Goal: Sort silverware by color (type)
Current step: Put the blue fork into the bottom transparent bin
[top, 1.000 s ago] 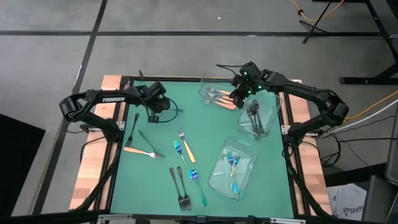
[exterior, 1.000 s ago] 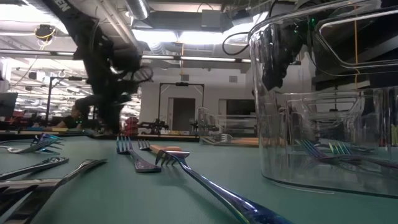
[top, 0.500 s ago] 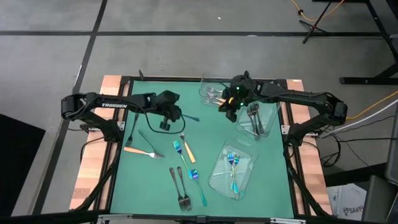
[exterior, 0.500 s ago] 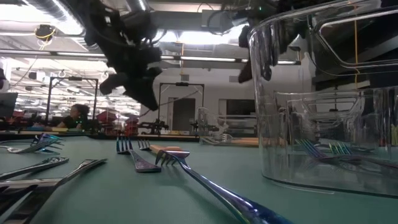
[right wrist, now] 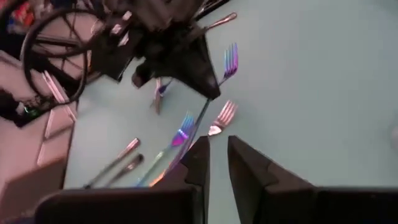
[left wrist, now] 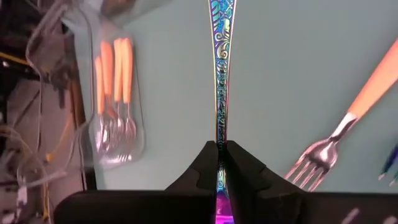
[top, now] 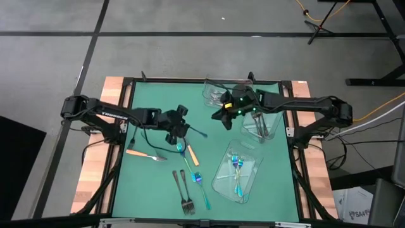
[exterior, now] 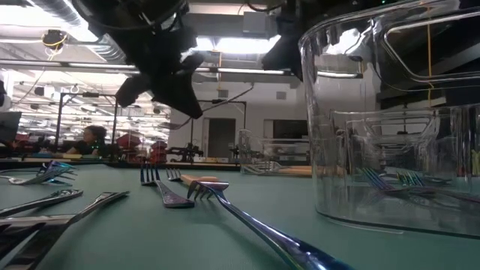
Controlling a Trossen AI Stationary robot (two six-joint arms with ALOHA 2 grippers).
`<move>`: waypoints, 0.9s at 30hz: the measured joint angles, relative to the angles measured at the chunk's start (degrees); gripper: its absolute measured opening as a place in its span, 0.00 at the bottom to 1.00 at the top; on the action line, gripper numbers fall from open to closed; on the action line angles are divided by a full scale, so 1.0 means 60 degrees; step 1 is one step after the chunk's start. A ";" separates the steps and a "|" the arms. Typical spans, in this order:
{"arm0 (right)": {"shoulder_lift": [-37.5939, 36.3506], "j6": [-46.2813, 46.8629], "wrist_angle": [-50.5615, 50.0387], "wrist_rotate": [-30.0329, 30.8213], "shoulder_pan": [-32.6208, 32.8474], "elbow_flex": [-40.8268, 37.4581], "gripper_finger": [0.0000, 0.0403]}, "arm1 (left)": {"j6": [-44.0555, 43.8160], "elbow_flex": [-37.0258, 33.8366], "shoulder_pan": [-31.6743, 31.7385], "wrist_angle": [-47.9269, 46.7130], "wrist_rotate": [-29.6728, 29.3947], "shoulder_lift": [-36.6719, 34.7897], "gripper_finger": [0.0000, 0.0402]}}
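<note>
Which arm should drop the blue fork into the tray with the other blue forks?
Right. The left gripper is already shut on a blue fork, above the mat mid-table. The right gripper holds nothing, fingers apart. The tray of blue forks lies toward the right side.

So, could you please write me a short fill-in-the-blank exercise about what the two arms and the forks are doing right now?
1. The left gripper is shut on a fork coloured ____.
2. The tray nearest the front table edge holds forks coloured ____.
3. The right gripper holds ____.
4. The forks in the tray seen in the left wrist view have handles coloured ____.

Missing words: blue-teal; blue-teal; nothing; orange
</note>
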 joint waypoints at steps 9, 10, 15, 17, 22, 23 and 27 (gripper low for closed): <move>0.0345 0.0741 0.0359 -0.0190 0.0283 -0.0004 0.29 | 0.0009 0.0000 -0.0759 0.0951 -0.0203 -0.0004 0.02; 0.0345 0.0818 0.0388 -0.0231 0.0283 -0.0007 0.31 | 0.0008 0.0000 -0.0785 0.0952 -0.0239 -0.0004 0.02; 0.0609 0.1897 0.0915 -0.0274 0.0423 -0.0004 0.35 | 0.0077 0.0000 -0.0869 0.0989 -0.0445 -0.0004 0.02; 0.0765 0.2232 0.1069 -0.0392 0.0520 0.0000 0.35 | 0.0080 0.0000 -0.0887 0.1000 -0.0444 -0.0004 0.02; 0.1259 0.2306 0.1050 -0.0681 0.0654 -0.0003 0.35 | 0.0095 0.0000 -0.0884 0.1055 -0.0452 -0.0004 0.02; 0.1345 0.2306 0.1045 -0.0745 0.0692 -0.0004 0.35 | 0.0096 0.0000 -0.0886 0.1050 -0.0452 -0.0004 0.02; 0.1629 0.2303 0.1148 -0.1085 0.0844 -0.0004 0.35 | 0.0133 0.0000 -0.0887 0.1046 -0.0448 -0.0004 0.02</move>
